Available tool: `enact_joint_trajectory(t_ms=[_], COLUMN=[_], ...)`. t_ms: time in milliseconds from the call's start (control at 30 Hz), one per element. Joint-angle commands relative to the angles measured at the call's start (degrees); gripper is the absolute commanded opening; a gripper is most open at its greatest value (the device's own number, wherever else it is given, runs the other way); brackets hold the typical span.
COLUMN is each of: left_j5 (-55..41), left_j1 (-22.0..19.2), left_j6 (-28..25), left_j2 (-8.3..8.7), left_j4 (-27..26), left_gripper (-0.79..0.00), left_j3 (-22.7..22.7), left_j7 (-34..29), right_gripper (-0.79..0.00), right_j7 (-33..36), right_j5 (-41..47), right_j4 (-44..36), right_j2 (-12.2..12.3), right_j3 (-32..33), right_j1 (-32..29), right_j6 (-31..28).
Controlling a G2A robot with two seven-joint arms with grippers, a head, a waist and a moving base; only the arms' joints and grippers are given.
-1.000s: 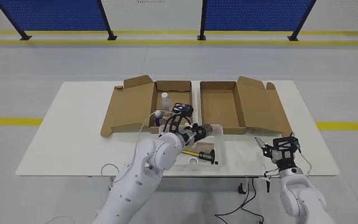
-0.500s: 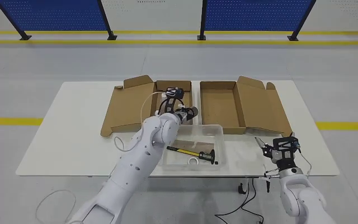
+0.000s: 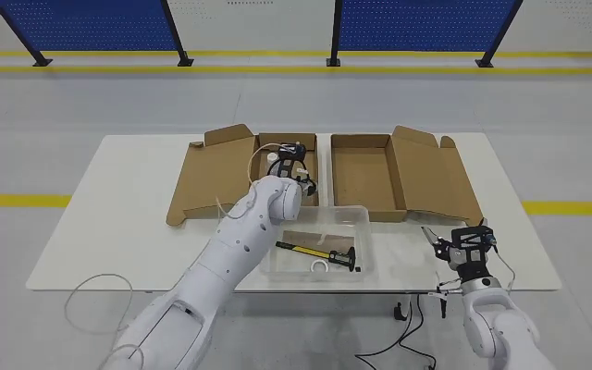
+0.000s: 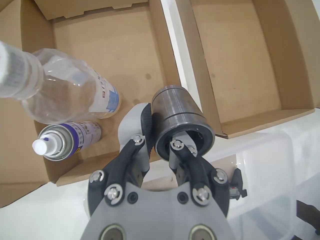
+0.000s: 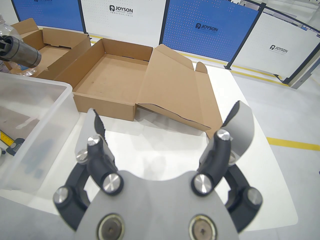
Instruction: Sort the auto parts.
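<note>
The left gripper (image 4: 163,131) is clamped on the bushing (image 4: 177,111), pinching its wall from bore and outside, above the box (image 4: 100,41) with the bottle (image 4: 62,81); being steel, it is probably heavy, rigid and slick, so this wall pinch suits; the right gripper (image 5: 168,113) hangs spread wide.

A dark steel bearing (image 4: 180,116) (hollow, grooved round its barrel) hangs tilted over the left cardboard box (image 4: 112,51) near its front corner, mid-counter. The left end effector (image 4: 163,128) pinches its wall, one finger inside the bore. A clear bottle (image 4: 70,88) and spray can (image 4: 67,138) stand in that box. A caliper (image 3: 319,252) lies in the clear bin (image 3: 361,222) at the counter's near edge.
</note>
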Motion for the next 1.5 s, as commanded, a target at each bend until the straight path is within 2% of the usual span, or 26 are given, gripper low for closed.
enact_joint_trajectory(t_ms=[0,167,500,600,733,933,1033,1167,1200,1267,1333,1367,1400,1467], left_j5=[-0.4,-1.8,-3.8,-4.3,-4.5,-4.5,-4.4,-3.8,-3.7,-3.3,-2.6,-2.1,-1.6,-0.1], left_j1=[-1.0,-3.3,-6.3,-7.0,-7.8,-8.8,-9.0,-8.9,-8.7,-8.4,-7.9,-7.7,-7.2,-6.2], left_j6=[-0.1,0.1,-1.0,-1.2,-1.1,-1.5,-1.5,-1.8,-1.8,-1.5,-1.1,-0.8,-0.5,0.3], left_j2=[-0.57,-2.03,-4.23,-4.76,-5.43,-6.28,-6.65,-6.87,-6.89,-6.87,-6.69,-6.54,-6.36,-5.88], left_j4=[2.4,8.0,16.1,17.9,19.7,21.7,21.7,21.0,20.6,19.2,17.6,16.5,15.3,12.4], left_gripper=[-0.785,-0.785,-0.785,-0.696,-0.705,-0.634,-0.539,-0.505,-0.449,-0.406,-0.212,-0.043,0.000,0.000], left_j3=[0.7,1.8,2.8,2.9,3.1,3.5,3.6,3.6,3.6,3.5,3.2,3.1,2.9,2.5], left_j7=[0.5,1.3,3.4,4.0,4.7,5.4,6.2,7.7,8.0,8.5,9.1,9.3,9.5,9.7], right_gripper=[0.000,0.000,0.000,0.000,0.000,0.000,0.000,0.000,0.000,0.000,0.000,0.000,0.000,0.000], right_j7=[0.0,0.0,0.0,0.0,0.0,0.0,0.0,0.0,0.0,0.0,0.0,0.0,0.0,0.0], right_j5=[0.0,0.0,0.0,0.0,0.0,0.0,0.0,0.0,0.0,0.0,0.0,0.0,0.0,0.0], right_j4=[0.0,0.0,0.0,0.0,0.0,0.0,0.0,0.0,0.0,0.0,0.0,0.0,0.0,0.0], right_j2=[0.0,0.0,0.0,0.0,0.0,0.0,0.0,0.0,0.0,0.0,0.0,0.0,0.0,0.0], right_j3=[0.0,0.0,0.0,0.0,0.0,0.0,0.0,0.0,0.0,0.0,0.0,0.0,0.0,0.0], right_j1=[0.0,0.0,0.0,0.0,0.0,0.0,0.0,0.0,0.0,0.0,0.0,0.0,0.0,0.0], right_j6=[0.0,0.0,0.0,0.0,0.0,0.0,0.0,0.0,0.0,0.0,0.0,0.0,0.0,0.0])
